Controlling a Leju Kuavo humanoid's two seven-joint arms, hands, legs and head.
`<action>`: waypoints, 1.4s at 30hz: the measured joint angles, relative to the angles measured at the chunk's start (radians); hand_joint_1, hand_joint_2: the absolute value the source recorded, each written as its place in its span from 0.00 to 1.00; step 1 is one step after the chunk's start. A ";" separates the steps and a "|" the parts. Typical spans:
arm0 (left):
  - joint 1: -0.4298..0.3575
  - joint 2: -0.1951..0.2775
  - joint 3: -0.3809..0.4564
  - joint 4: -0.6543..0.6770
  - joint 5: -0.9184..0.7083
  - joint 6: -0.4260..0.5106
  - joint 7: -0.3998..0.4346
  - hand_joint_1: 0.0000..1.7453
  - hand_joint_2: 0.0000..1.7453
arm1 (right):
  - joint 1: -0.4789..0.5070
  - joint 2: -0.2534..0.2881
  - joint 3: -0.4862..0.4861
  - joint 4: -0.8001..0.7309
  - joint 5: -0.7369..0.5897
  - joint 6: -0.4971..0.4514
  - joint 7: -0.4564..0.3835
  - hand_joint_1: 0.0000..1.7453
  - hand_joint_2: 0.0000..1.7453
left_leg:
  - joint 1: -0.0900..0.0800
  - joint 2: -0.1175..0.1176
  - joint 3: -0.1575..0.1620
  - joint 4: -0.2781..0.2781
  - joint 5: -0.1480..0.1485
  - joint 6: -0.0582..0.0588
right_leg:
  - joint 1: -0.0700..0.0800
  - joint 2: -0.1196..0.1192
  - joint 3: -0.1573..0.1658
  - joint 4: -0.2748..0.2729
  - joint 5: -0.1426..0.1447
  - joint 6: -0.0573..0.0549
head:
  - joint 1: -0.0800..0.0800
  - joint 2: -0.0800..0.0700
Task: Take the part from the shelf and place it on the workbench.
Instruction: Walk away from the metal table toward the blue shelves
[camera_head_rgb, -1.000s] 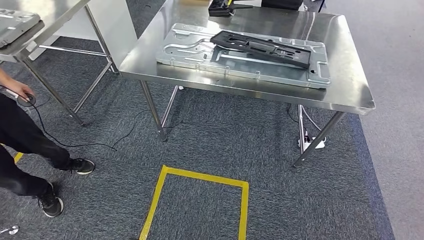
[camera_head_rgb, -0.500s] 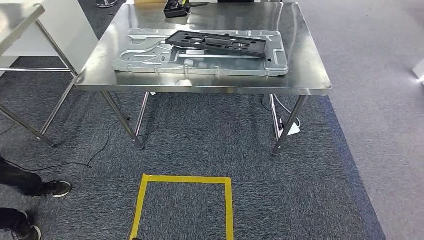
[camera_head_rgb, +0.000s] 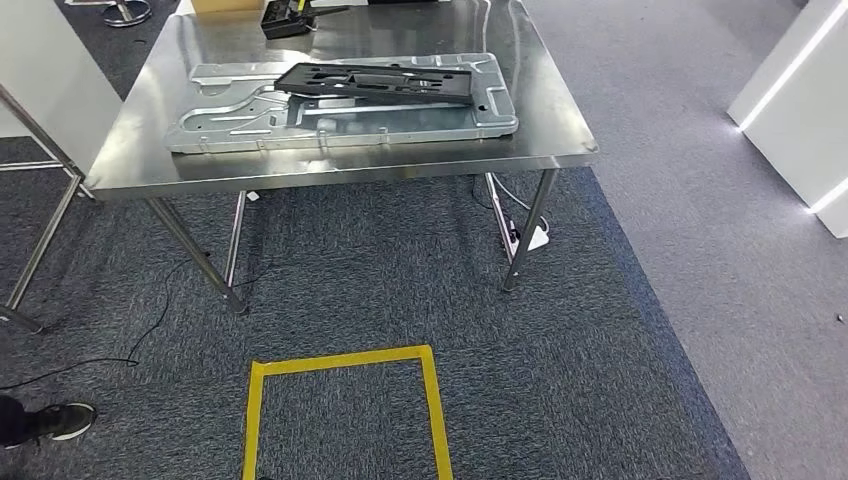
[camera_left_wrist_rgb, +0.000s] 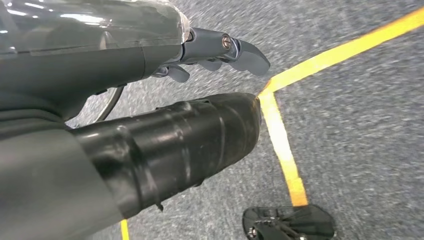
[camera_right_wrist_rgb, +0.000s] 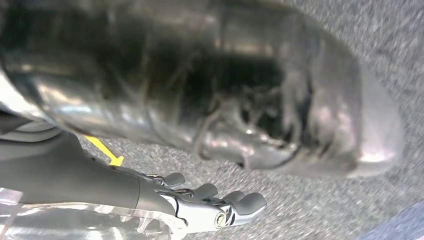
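A flat black plastic part (camera_head_rgb: 375, 83) lies on a large pressed silver metal plate (camera_head_rgb: 220, 125) on the steel workbench (camera_head_rgb: 340, 168), ahead of me in the head view. My left hand (camera_left_wrist_rgb: 220, 50) hangs over the grey carpet beside a line of yellow tape (camera_left_wrist_rgb: 282, 145), its fingers stretched out and holding nothing. My right hand (camera_right_wrist_rgb: 210, 205) also hangs over the carpet with its fingers extended and nothing in them.
A yellow taped square (camera_head_rgb: 345, 357) marks the carpet in front of the workbench. A person's shoe (camera_head_rgb: 55, 420) is at the lower left. A second steel table's leg (camera_head_rgb: 40, 150) stands at the left, a white lit panel (camera_head_rgb: 800, 90) at the right. A black tool (camera_head_rgb: 285, 15) lies at the bench's back.
The camera has swung to the right: the workbench and yellow square have slid left in the picture, and the person at the left has nearly left the frame. A white panel has come in at right.
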 joint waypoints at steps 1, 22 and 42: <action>-0.001 0.000 0.000 0.000 0.000 0.000 0.000 0.00 0.00 | -0.001 -0.001 0.000 0.001 0.000 0.000 0.000 0.00 0.00 | -0.002 0.010 -0.001 0.006 -0.005 -0.007 | 0.001 -0.026 0.041 -0.069 0.021 -0.001 | 0.000 0.000; -0.004 -0.001 0.002 0.000 -0.002 0.009 -0.003 0.00 0.00 | 0.000 -0.001 0.001 0.027 0.041 -0.024 0.037 0.00 0.00 | 0.007 -0.129 -0.010 0.021 -0.002 -0.018 | 0.002 0.136 0.052 -0.153 0.066 -0.015 | -0.004 0.000; 0.000 -0.004 0.008 0.000 0.001 0.011 -0.004 0.00 0.00 | 0.001 0.004 0.000 0.040 0.085 -0.060 0.105 0.00 0.00 | 0.000 -0.069 -0.099 0.244 -0.138 -0.045 | 0.008 0.029 0.089 -0.183 0.060 -0.055 | -0.004 0.000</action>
